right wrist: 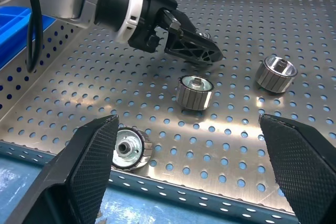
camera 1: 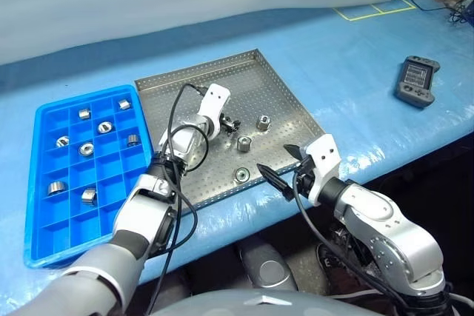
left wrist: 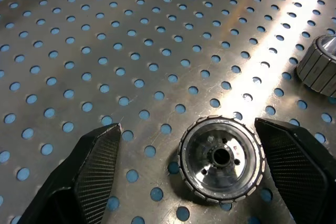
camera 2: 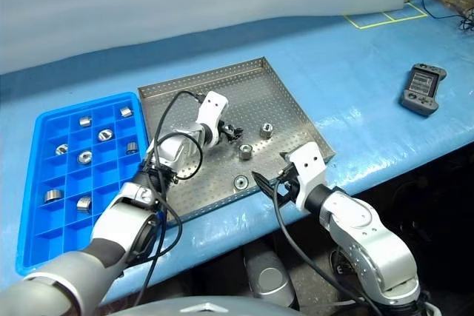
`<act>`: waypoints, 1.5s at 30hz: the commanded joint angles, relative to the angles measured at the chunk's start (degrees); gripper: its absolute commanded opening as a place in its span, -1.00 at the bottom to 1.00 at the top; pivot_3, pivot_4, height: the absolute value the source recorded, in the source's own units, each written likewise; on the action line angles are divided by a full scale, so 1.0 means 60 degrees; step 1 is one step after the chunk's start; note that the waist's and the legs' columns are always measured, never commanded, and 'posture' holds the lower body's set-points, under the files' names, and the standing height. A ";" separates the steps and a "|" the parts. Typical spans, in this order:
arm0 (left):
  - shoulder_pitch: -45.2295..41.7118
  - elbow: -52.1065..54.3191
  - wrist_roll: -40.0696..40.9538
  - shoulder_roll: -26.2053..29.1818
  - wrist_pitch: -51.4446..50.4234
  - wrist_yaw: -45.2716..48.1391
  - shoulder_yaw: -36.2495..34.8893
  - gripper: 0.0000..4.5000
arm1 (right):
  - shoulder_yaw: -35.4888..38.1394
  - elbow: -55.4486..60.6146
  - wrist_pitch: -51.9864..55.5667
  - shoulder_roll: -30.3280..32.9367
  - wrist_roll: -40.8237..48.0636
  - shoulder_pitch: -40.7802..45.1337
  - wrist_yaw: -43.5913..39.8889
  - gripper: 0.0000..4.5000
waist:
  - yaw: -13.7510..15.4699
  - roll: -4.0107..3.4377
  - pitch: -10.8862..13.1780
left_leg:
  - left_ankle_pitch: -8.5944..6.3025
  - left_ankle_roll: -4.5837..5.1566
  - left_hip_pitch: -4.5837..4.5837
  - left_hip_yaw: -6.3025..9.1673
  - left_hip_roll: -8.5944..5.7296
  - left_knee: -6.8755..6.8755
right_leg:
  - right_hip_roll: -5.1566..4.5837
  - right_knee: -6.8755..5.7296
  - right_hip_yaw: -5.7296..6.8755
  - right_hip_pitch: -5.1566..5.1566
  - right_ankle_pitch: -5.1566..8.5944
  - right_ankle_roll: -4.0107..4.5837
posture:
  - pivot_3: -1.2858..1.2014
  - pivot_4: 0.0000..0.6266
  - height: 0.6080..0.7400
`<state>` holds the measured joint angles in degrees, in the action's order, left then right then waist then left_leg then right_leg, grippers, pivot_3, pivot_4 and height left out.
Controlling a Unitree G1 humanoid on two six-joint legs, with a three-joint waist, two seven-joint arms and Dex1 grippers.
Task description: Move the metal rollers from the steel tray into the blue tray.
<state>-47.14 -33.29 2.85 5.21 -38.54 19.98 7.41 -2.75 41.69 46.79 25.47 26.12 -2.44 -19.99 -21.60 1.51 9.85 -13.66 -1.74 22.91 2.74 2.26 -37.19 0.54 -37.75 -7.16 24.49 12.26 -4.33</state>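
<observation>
The right end effector [camera 1: 277, 167] is seen at the near edge of the blue-covered tabletop [camera 1: 348, 79], just over the front rim of the large flat perforated steel tray [camera 1: 274, 90], with its two black fingers spread fully apart and nothing held. Four small shiny ring-like metal rollers remain on the steel tray: one [camera 1: 241, 175] lying close to the front rim, one [camera 1: 244, 143] near the tray's middle, one [camera 1: 263, 120] slightly beyond it toward the right, and one at the left end effector's fingers. The left end effector [camera 1: 232, 123] is positioned low over the tray's centre, pointing toward the right; its fingers [left wrist: 94, 166] are observed wide apart in the left wrist view, flanking the fourth roller, which rests on the perforated floor between them without visible contact, nothing being grasped. To the left of the steel tray, just beside it, the bright blue plastic compartment tray [camera 1: 44, 242] is noted, with eight rollers, such as one [camera 1: 87, 149], distributed singly among its square compartments. Farther away on the right, a dark grey handheld controller [camera 1: 417, 81] is recorded lying on the tabletop, well apart from both trays.
</observation>
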 commanded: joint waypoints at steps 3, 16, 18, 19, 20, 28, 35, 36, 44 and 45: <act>0.0312 0.0138 0.0011 -0.0095 0.0002 0.0169 0.0032 0.26 | -0.0041 0.0214 -0.0132 -0.0063 0.0038 0.0108 -0.0014 1.00 | 0.0007 -0.0001 -0.0001 | 0.0000 0.0000 -0.0003 0.0001 0.0000 0.0000 | 0.0000 -0.0001 0.0001 -0.0002 0.0000 0.0000 | -0.26 -0.52 1.00; 0.0805 0.4635 0.1329 0.0258 -0.1138 -0.0365 -0.1863 -0.24 | -0.0825 -0.0243 -0.0184 -0.0005 0.0054 0.1457 -0.0680 1.00 | 0.0322 -0.0004 0.0007 | 0.0000 0.0000 0.0004 0.0002 -0.0002 0.0006 | -0.0001 -0.0005 -0.0002 0.0008 0.0003 -0.0002 | -0.15 -0.52 1.00; 0.1055 0.5922 0.1617 0.0477 -0.1482 -0.0499 -0.2342 -0.24 | -0.1054 -0.0490 -0.0256 -0.0049 0.0040 0.1861 -0.0908 1.00 | 0.0398 -0.0006 0.0008 | 0.0000 0.0000 0.0002 0.0002 0.0000 0.0008 | 0.0000 -0.0005 -0.0003 0.0008 0.0003 -0.0002 | -0.11 -0.52 1.00; 0.1188 0.6464 0.1769 0.0597 -0.1641 -0.0528 -0.2551 -0.24 | -0.1167 -0.0641 -0.0316 -0.0082 0.0043 0.2056 -0.1043 1.00 | 0.0469 -0.0008 0.0009 | 0.0000 0.0000 0.0002 0.0003 0.0000 0.0009 | 0.0001 -0.0007 -0.0002 0.0009 0.0003 -0.0002 | -0.10 -0.52 1.00; 0.1361 0.7036 0.1921 0.0743 -0.1847 -0.0581 -0.2799 -0.24 | -0.1323 -0.0847 -0.0385 -0.0146 0.0035 0.2278 -0.1190 1.00 | 0.0548 -0.0008 0.0009 | 0.0001 0.0000 0.0001 0.0005 0.0001 0.0010 | 0.0002 -0.0009 -0.0002 0.0009 0.0002 -0.0002 | -0.09 -0.52 1.00; 0.3789 1.1038 0.2392 0.2002 -0.3510 -0.1041 -0.3974 -0.24 | -0.2665 -0.2261 -0.0945 -0.0553 -0.0205 0.3636 -0.2468 1.00 | 0.1735 -0.0012 0.0010 | 0.0001 0.0000 0.0005 0.0026 0.0002 0.0004 | 0.0004 -0.0008 0.0017 0.0009 0.0003 0.0003 | 0.05 -0.52 1.00; 0.6068 1.3858 0.2872 0.1907 -0.4501 -0.1478 -0.5218 -0.24 | -0.3435 -0.3272 -0.1452 -0.0948 -0.0364 0.4511 -0.3519 1.00 | 0.2906 0.0000 0.0014 | 0.0001 -0.0003 0.0011 0.0034 0.0003 -0.0013 | -0.0005 -0.0003 0.0042 0.0004 0.0005 0.0011 | 0.13 -0.52 1.00; 0.6301 1.4098 0.2880 0.1739 -0.4574 -0.1626 -0.5415 -0.24 | -0.3563 -0.3438 -0.1506 -0.1047 -0.0417 0.4621 -0.3631 1.00 | 0.3022 0.0002 0.0013 | 0.0003 -0.0006 0.0011 0.0036 0.0002 -0.0017 | -0.0006 -0.0006 0.0046 0.0002 0.0006 0.0012 | 0.14 -0.52 1.00; 0.8674 1.5204 0.2738 0.0976 -0.4764 -0.2052 -0.5805 -0.24 | -0.4261 -0.4107 -0.1911 -0.1719 -0.0645 0.5099 -0.4346 1.00 | 0.3475 0.0005 0.0011 | 0.0011 -0.0019 -0.0002 0.0037 0.0008 -0.0033 | -0.0004 -0.0010 0.0056 -0.0012 0.0002 0.0038 | 0.19 -0.52 1.00; 0.8891 1.5196 0.2764 0.0872 -0.4675 -0.2060 -0.5815 -0.24 | -0.4283 -0.4144 -0.1921 -0.1779 -0.0636 0.5111 -0.4395 1.00 | 0.3505 0.0005 0.0011 | 0.0012 -0.0020 -0.0003 0.0037 0.0010 -0.0033 | -0.0003 -0.0010 0.0058 -0.0012 0.0018 0.0066 | 0.19 -0.52 1.00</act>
<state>6.03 54.78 19.13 10.87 -67.43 7.79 -27.10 -28.58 16.04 36.71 15.37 22.16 27.02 -45.40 -0.58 1.53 9.91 -13.59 -1.87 22.89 2.97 2.32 -37.38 0.52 -37.82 -6.80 24.42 12.40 -3.88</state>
